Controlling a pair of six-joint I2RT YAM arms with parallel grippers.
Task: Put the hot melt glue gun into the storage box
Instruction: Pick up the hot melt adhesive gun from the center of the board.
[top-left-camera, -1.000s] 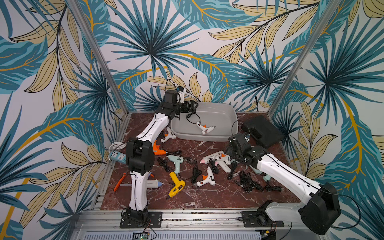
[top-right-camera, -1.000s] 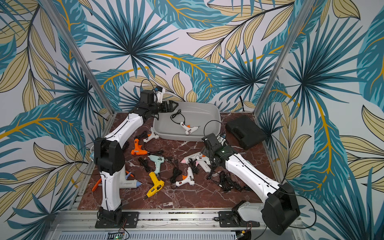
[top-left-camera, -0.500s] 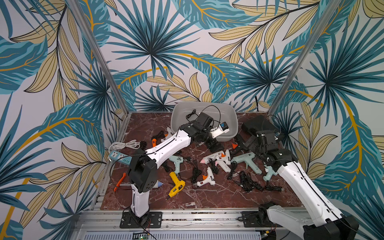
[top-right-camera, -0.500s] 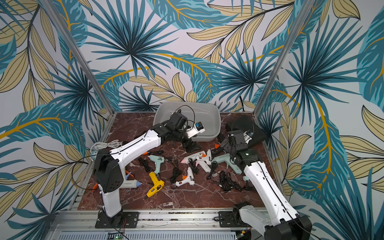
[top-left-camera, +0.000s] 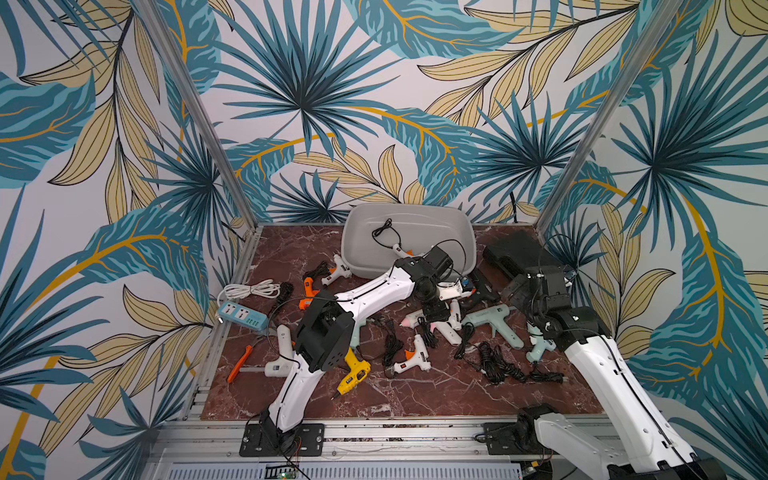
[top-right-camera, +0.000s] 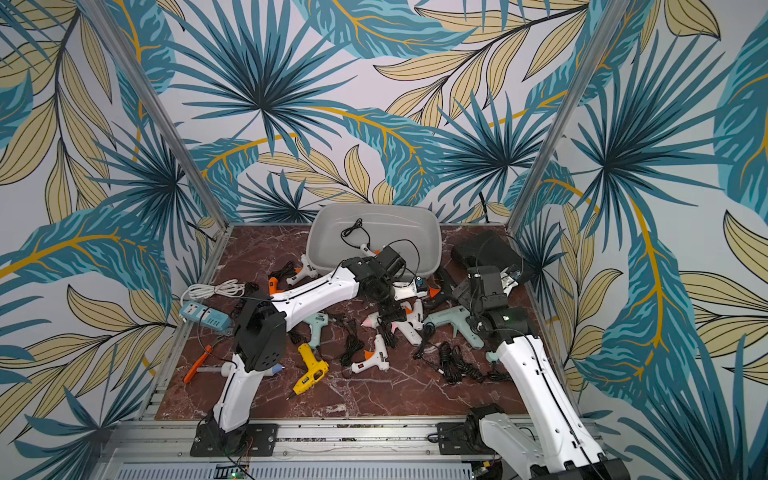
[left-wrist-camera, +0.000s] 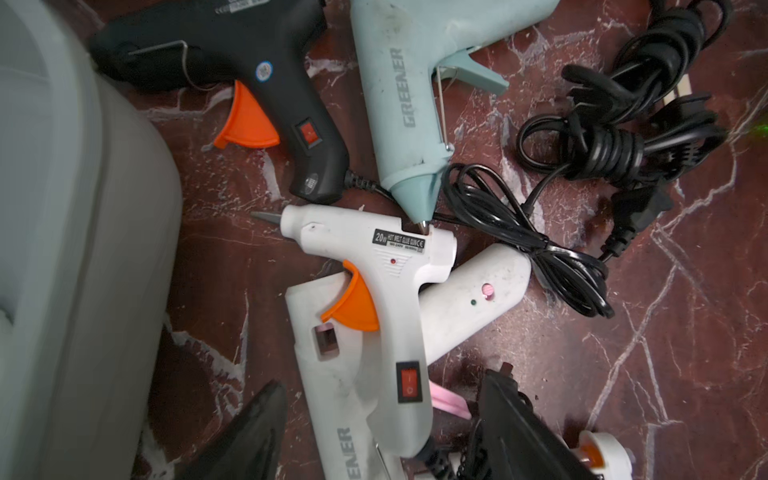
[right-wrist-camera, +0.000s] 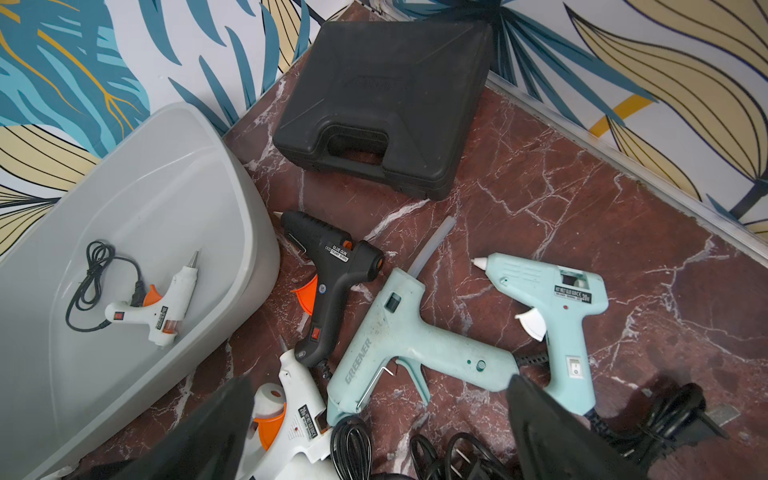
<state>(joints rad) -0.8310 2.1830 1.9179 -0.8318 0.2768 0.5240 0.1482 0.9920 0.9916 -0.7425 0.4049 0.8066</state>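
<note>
The light grey storage box (top-left-camera: 415, 206) (right-wrist-camera: 166, 199) stands at the back, with one small white glue gun (right-wrist-camera: 166, 307) and its cord inside. My left gripper (left-wrist-camera: 386, 380) (top-left-camera: 436, 311) hangs open over the pile in front of the box. Its fingers stand on either side of the handle of a white glue gun (left-wrist-camera: 374, 249) with an orange trigger, not touching it. That gun lies across a second white gun (left-wrist-camera: 332, 374). My right gripper (right-wrist-camera: 380, 380) (top-left-camera: 509, 291) hovers open and empty at the pile's right side.
A black gun (right-wrist-camera: 332, 266), a large pale teal gun (right-wrist-camera: 407, 332) and a small teal gun (right-wrist-camera: 557, 299) lie near the box. Coiled black cords (top-left-camera: 498, 365), a yellow gun (top-left-camera: 353, 372), a black case (right-wrist-camera: 386, 104), a power strip (top-left-camera: 243, 316) and orange pliers (top-left-camera: 241, 361) share the table.
My left arm swung from the box's far left corner to the pile in front of the box and came down over the white gun. My right arm drew back rightward from the pile.
</note>
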